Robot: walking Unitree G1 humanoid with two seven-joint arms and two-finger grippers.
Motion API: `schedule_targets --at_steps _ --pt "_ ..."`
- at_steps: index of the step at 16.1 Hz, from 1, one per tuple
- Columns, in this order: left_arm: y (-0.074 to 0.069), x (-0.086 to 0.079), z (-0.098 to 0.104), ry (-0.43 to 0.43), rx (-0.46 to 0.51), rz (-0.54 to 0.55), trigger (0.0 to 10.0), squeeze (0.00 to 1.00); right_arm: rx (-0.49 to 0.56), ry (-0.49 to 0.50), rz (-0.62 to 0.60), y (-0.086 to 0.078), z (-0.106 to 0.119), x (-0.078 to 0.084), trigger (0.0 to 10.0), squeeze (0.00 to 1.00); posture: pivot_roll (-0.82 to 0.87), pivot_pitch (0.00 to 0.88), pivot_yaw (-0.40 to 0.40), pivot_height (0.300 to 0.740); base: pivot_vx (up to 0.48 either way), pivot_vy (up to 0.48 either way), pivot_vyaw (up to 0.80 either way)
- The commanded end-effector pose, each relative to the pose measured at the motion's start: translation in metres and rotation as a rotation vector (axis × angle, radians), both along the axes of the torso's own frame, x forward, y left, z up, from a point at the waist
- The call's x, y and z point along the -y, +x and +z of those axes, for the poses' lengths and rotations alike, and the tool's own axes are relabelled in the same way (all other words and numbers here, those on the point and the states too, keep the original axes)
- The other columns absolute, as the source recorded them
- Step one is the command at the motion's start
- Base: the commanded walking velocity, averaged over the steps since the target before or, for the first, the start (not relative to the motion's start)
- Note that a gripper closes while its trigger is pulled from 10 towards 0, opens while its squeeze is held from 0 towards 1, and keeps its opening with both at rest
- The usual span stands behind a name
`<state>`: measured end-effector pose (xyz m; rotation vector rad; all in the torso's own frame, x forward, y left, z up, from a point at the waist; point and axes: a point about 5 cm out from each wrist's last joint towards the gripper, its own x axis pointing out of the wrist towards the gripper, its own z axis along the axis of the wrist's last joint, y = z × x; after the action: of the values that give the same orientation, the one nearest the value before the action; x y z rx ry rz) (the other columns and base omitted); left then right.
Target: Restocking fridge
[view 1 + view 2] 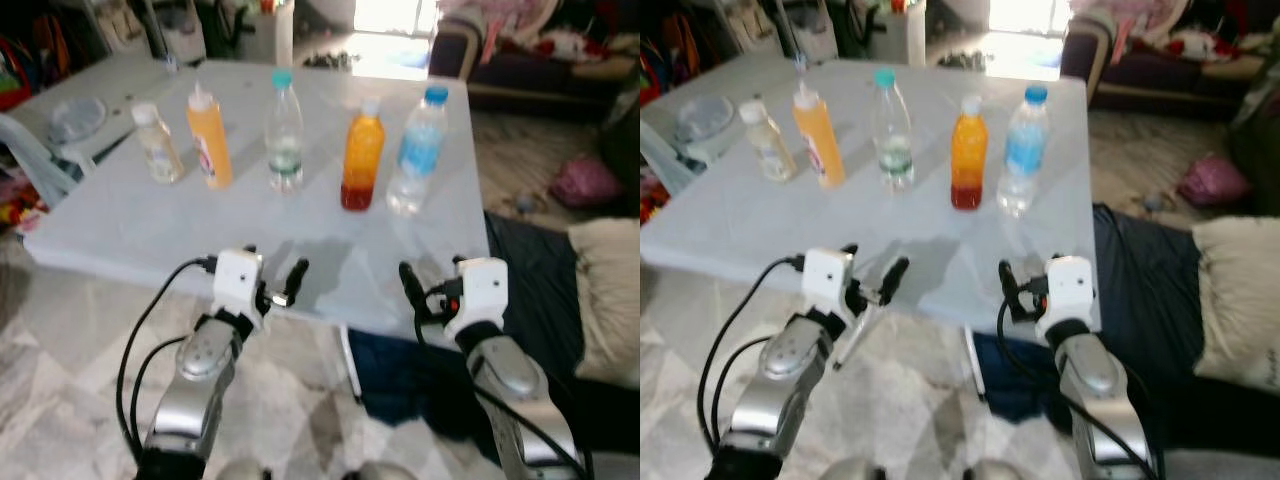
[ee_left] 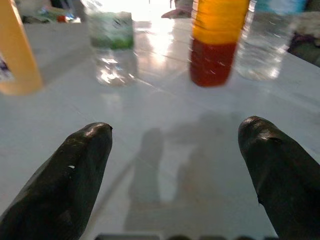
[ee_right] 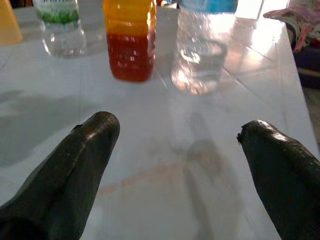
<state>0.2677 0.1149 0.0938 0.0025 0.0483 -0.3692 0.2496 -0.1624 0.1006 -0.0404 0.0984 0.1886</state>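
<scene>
While both arms were raised at the near edge of the pale table [image 1: 120,250], five bottles stood upright in a row across its middle. I take the orange juice bottle [image 1: 362,165], red toward its base, as the landmark. Just to its right stood a clear water bottle with a blue cap and label [image 1: 416,152], close but not touching. To its left stood a clear water bottle with a teal cap and green label [image 1: 284,132], further left an orange squeeze bottle [image 1: 209,139], and furthest left a small pale bottle [image 1: 159,145]. A clear lidded container [image 1: 76,116] sat on another surface beyond the left edge of the table, well apart from the juice bottle.

The left gripper [image 1: 275,283] hovered over the near edge, nearer than and left of the juice bottle, fingers spread apart, nothing held. The right gripper [image 1: 425,290] hovered near the same edge, nearer than and slightly right of the juice bottle, fingers likewise apart and empty. Its wrist view looked between the juice bottle [image 3: 131,42] and the blue-capped bottle [image 3: 202,47].

Judgement: no pickup had begun. Risks:
- The juice and blue-capped bottles stood close together, so a finger could clip the neighbour and topple it.
- A knocked bottle could roll off the right edge onto the dark bedding [image 1: 540,270] or the floor.
- Thin, smooth plastic may slip or buckle under a grip placed too high.
</scene>
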Motion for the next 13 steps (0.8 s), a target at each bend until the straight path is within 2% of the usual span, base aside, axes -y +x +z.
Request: schedule_targets --at_steps 1,3,5,8,9,11,13 --pt "-0.002 -0.012 0.003 0.0 0.019 0.032 10.0 0.0 0.013 0.005 0.003 -0.001 0.002 -0.004 10.0 0.0 -0.03 0.069 0.003 0.74 0.0 0.0 0.0" --pt "-0.006 -0.027 0.003 -0.003 0.036 0.091 10.0 0.0 0.035 -0.002 -0.012 -0.001 0.006 -0.002 10.0 0.0 -0.04 0.069 0.013 0.74 0.0 0.0 0.0" --pt "-0.005 -0.036 0.007 0.005 0.051 0.125 10.0 0.0 0.08 -0.019 -0.052 0.003 0.015 0.004 10.0 0.0 -0.04 0.067 0.01 0.74 0.0 0.0 0.0" --pt "0.0 -0.033 0.006 0.03 0.04 0.095 10.0 0.0 0.188 -0.064 -0.151 0.018 0.039 0.015 10.0 0.0 -0.03 0.063 0.015 0.74 0.0 0.0 0.0" --pt "0.001 -0.03 0.006 0.034 0.041 0.078 10.0 0.0 0.239 -0.08 -0.194 0.028 0.053 0.024 10.0 0.0 -0.03 0.063 0.017 0.74 0.0 0.0 0.0" --pt "0.001 -0.029 0.006 0.035 0.042 0.078 10.0 0.0 0.273 -0.084 -0.208 0.036 0.065 0.03 10.0 0.0 -0.03 0.063 0.017 0.74 0.0 0.0 0.0" --pt "0.001 -0.029 0.007 0.038 0.044 0.08 10.0 0.0 0.342 -0.118 -0.209 0.052 0.087 0.04 10.0 0.0 -0.01 0.068 0.016 0.74 0.0 0.0 0.0"
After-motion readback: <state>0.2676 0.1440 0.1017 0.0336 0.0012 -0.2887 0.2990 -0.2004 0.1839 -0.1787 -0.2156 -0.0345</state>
